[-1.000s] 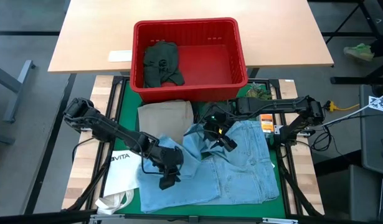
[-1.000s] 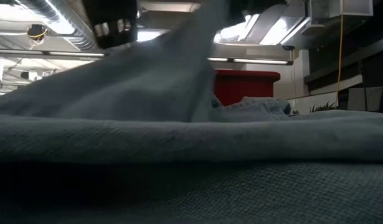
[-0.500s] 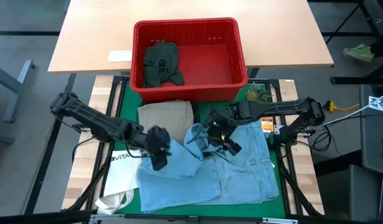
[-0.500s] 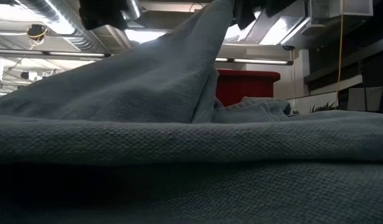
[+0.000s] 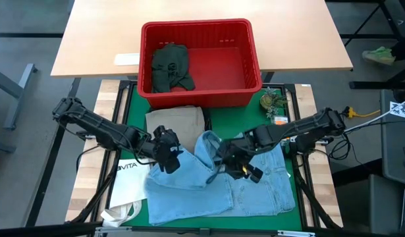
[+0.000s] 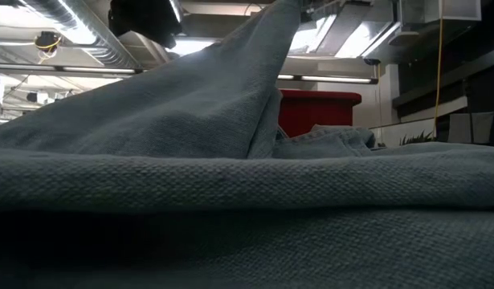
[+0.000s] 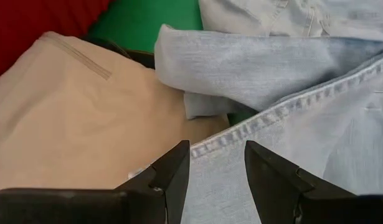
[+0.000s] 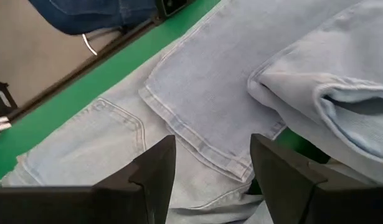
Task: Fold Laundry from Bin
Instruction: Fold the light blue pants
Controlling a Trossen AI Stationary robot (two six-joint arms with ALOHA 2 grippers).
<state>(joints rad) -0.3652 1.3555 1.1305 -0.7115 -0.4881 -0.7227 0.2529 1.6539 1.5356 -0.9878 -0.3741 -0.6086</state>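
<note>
We see a wooden desk (image 5: 90,39) on grey floor (image 5: 24,85); ceiling ducts (image 6: 70,32) and strip lights (image 6: 327,78) overhead.

Left claw (image 5: 168,153), right claw (image 5: 236,163) both agape

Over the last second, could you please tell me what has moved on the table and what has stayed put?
The left gripper rose from the front of the light blue denim jeans toward the folded tan trousers, moving away empty. The right gripper slid from the jeans' back edge toward the front, its fingers open above the denim. The red slotted plastic bin, the dark green garment inside it and the white tote bag stayed put.
</note>
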